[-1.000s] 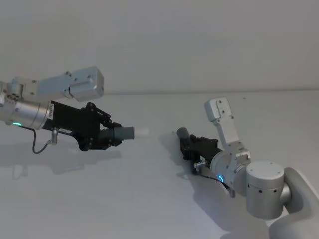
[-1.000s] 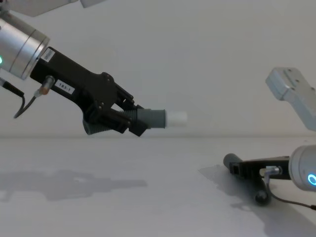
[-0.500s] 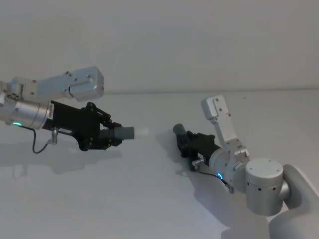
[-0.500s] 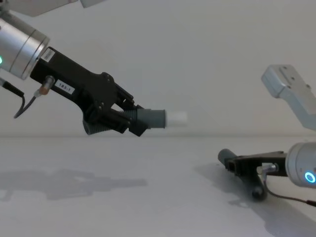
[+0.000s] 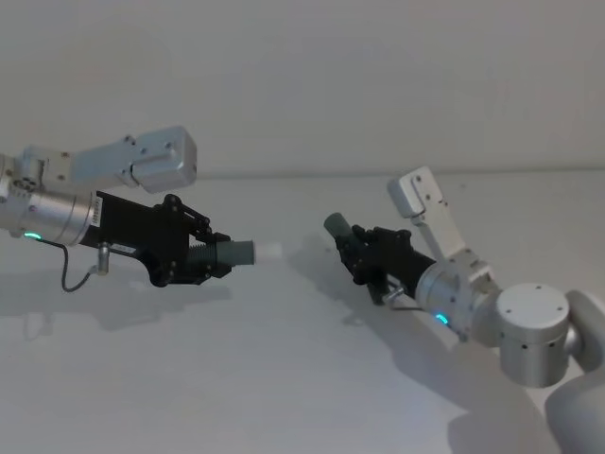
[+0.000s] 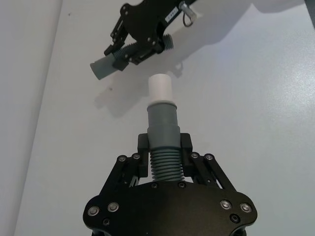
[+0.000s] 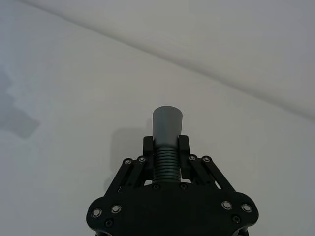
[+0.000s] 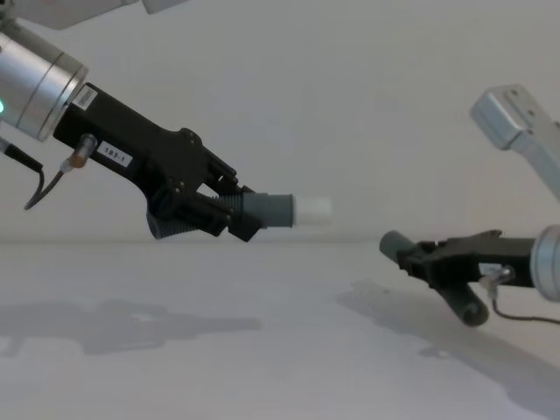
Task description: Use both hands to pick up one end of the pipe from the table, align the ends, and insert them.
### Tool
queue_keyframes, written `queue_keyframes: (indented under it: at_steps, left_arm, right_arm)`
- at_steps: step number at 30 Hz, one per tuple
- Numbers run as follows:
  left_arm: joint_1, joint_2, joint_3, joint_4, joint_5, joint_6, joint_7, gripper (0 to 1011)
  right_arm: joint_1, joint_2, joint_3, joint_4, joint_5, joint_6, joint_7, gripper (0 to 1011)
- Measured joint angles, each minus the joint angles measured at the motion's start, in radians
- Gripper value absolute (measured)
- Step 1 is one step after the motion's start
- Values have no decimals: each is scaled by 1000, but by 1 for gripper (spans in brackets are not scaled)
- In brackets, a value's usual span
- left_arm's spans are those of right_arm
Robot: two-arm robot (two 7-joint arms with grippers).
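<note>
Our left black gripper grips the white-tipped grey ribbed tube, tip pointing right, our right black gripper holds the second grey tube, mouth angled up-left, ends apart

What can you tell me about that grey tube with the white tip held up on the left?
It is a short dark grey pipe piece, plastic by the look, with a smooth collar, a ribbed section behind it and a narrower white stub at its free end. The left gripper is shut on the ribs. It hangs clear of the white table, roughly level, stub pointing across toward the other pipe piece, with a gap between them.
</note>
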Motion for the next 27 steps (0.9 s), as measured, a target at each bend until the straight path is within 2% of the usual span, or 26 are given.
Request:
queue_keyframes:
  at_steps: [1, 7, 13, 14, 16, 17, 20, 22, 23, 24, 27]
  left_arm:
    - [0, 0, 0, 0, 0, 0, 0, 336]
    - [0, 0, 0, 0, 0, 0, 0, 336]
    - [0, 0, 0, 0, 0, 0, 0, 336]
    - [0, 0, 0, 0, 0, 0, 0, 336]
    - [0, 0, 0, 0, 0, 0, 0, 336]
    - [0, 0, 0, 0, 0, 0, 0, 336]
    - [0, 0, 0, 0, 0, 0, 0, 336]
    - [0, 0, 0, 0, 0, 0, 0, 336]
    - [0, 0, 0, 0, 0, 0, 0, 336]
    - [0, 0, 0, 0, 0, 0, 0, 336]
    - [0, 0, 0, 0, 0, 0, 0, 336]
  right_arm:
    - [0, 0, 0, 0, 0, 0, 0, 264]
    - [20, 74, -15, 7, -7, -78, 86, 264]
    - [38, 172, -27, 11, -16, -162, 189, 264]
    - [38, 172, -27, 11, -16, -162, 189, 266]
    - [42, 213, -32, 13, -20, -191, 229, 264]
    - [42, 213, -32, 13, -20, -191, 229, 264]
    - [47, 267, -38, 15, -27, -227, 281, 262]
    - [49, 288, -40, 16, -30, -240, 299, 262]
    - [51, 311, -42, 19, -33, -252, 316, 264]
    - [51, 311, -42, 19, -33, -252, 316, 264]
    - [54, 360, -47, 24, -39, -284, 360, 264]
